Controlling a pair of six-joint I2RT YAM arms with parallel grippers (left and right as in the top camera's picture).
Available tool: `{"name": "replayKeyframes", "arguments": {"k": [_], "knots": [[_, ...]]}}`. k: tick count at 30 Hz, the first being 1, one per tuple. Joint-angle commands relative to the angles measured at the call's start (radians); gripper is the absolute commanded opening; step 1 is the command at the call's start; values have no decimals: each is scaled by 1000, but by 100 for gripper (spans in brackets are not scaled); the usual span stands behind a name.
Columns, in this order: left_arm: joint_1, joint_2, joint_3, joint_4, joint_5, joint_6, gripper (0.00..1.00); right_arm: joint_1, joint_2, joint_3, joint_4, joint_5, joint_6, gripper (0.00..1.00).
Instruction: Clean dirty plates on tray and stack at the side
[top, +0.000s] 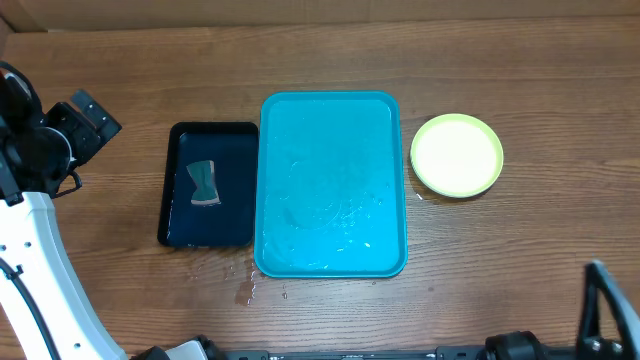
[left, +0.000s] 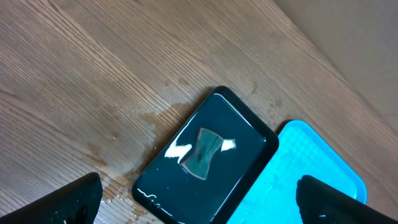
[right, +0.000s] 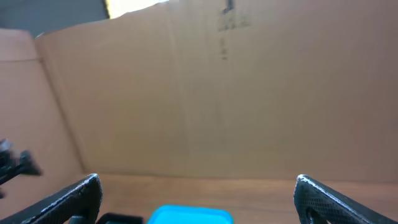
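**Supervisor:** Report gripper status.

**Operator:** I read both as spread wide and empty. The left gripper (left: 199, 200) hangs left of the black tray (top: 210, 131) with nothing between its jaws. The right gripper (right: 199, 199) is moving at my near right, facing a cardboard wall (right: 217, 93). Its jaws are equally wide and hold nothing.

**Supervisor:** Locate the plates.

**Operator:** The plates (top: 457, 155) sit on the table (top: 520, 60), near the right of the tray (top: 330, 97) and clear of its rim. From overhead I see only a pale yellow-green top plate. I cannot tell how many lie beneath it. I judge this to be the stacking position, since it is off the wet surface and within the right arm's reach.

**Supervisor:** Tray condition?

**Operator:** It holds no plates, only wet streaks. I judge the washing to be complete, or nearly so.

**Supervisor:** Cleaning tool?

**Operator:** The sponge (top: 204, 183) lies flat in the black tray, just left of the blue one. That placement contains its water and keeps it near the left arm. Some drips mark the table near the trays' front edges.
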Motion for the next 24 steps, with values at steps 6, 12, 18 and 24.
{"name": "replayKeyframes", "arguments": {"k": [6, 12, 18, 24], "knots": [[3, 5, 7, 2, 10, -13, 100, -95, -174, -217, 60, 66, 0, 100], [3, 5, 7, 2, 10, -13, 100, -149, -348, -645, 498, 1, 0, 100], [3, 5, 7, 2, 10, -13, 100, -190, -496, -1064, 1076, -87, 4, 100], [3, 5, 7, 2, 10, -13, 100, -179, -500, -1377, 1530, -97, 4, 100]]}}
